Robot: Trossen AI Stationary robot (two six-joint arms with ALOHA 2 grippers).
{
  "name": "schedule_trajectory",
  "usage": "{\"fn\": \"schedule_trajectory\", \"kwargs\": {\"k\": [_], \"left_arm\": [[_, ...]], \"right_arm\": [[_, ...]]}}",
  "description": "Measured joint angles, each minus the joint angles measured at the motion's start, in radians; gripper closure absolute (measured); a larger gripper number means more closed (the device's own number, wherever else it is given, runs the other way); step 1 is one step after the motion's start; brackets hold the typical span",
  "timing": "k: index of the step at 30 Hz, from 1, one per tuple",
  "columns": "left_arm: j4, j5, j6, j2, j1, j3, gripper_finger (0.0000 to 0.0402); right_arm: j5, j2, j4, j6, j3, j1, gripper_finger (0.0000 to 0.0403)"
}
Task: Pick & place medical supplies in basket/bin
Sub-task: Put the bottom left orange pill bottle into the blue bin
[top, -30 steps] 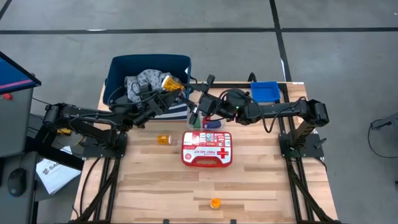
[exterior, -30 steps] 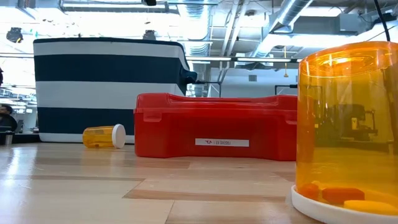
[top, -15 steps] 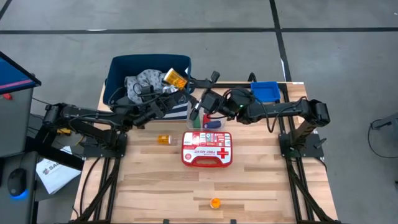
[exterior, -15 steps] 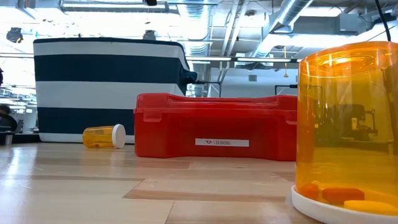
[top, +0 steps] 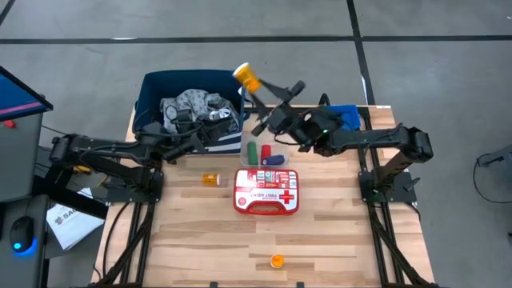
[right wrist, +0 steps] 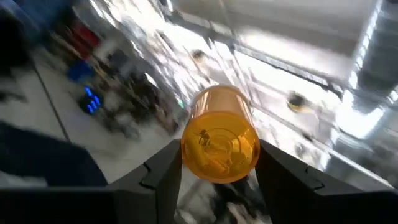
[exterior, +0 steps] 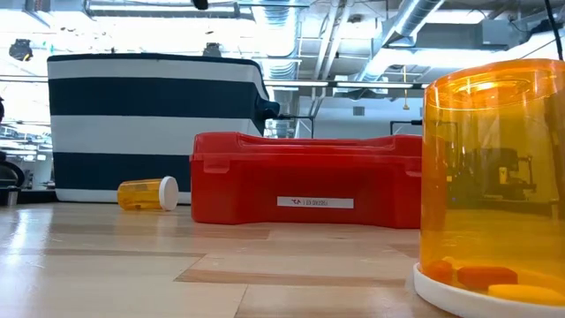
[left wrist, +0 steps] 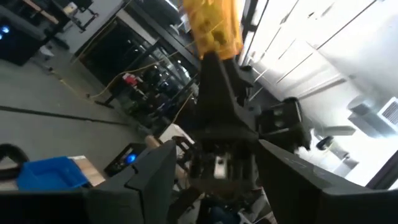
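Observation:
My right gripper [top: 256, 88] is shut on an orange pill bottle [top: 246, 78], raised in the air above the right rim of the navy basket [top: 152, 88]. A grey-white patterned cloth [top: 188, 108] lies inside the basket. My left gripper [top: 226, 120] stands open and empty over the basket's near right corner; its wrist view shows the bottle [left wrist: 214, 25] high in the other gripper. A second pill bottle [top: 210, 179] lies on its side on the table. Red, green and blue cylinders [top: 260, 152] lie in a clear tray beside the basket. The blue bin [top: 342, 118] sits at the far right. My right gripper pinches the bottle's round side [right wrist: 193, 155] between its two fingers [right wrist: 283, 171], near the base end, which faces the wrist camera. The fingers slant upward toward the table's far left. The bottle is lifted clear and tilted, its white cap end [top: 239, 71] pointing up and away.
The red-and-white first-aid case [top: 266, 192] lies mid-table, just nearer than the cylinders. Another orange bottle [top: 276, 261] stands upside down on its cap near the front edge, filling the right of the low view [exterior: 494, 177]. Bare wood lies on both sides of it.
My right gripper has risen and swung toward the table's far edge and right, rolling its wrist. The bottle it holds has gone from close beside my left gripper, over the basket's near right corner, to high above the basket's right rim.

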Motion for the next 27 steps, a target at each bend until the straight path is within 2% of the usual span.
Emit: {"fn": "schedule_trajectory", "kwargs": {"k": [4, 11, 16, 20, 27], "left_arm": [[-0.048, -0.001, 0.022, -0.033, 0.000, 0.000, 0.0190], [-0.091, 0.002, 0.040, -0.053, 0.000, -0.001, 0.0190], [-0.094, 0.006, 0.047, -0.055, 0.000, -0.002, 0.0190], [-0.093, 0.006, 0.046, -0.055, 0.000, -0.002, 0.0190], [-0.093, 0.006, 0.039, -0.055, 0.000, -0.002, 0.0190]], "right_arm": [[0.117, -0.037, -0.044, -0.014, 0.002, -0.028, 0.0226], [0.359, -0.086, -0.222, 0.011, -0.001, -0.086, 0.0226], [0.602, -0.109, -0.474, 0.146, -0.001, -0.118, 0.0227], [0.664, -0.139, -0.733, 0.332, -0.001, -0.136, 0.0228], [0.676, -0.159, -1.274, 0.722, -0.001, -0.145, 0.0227]]}}
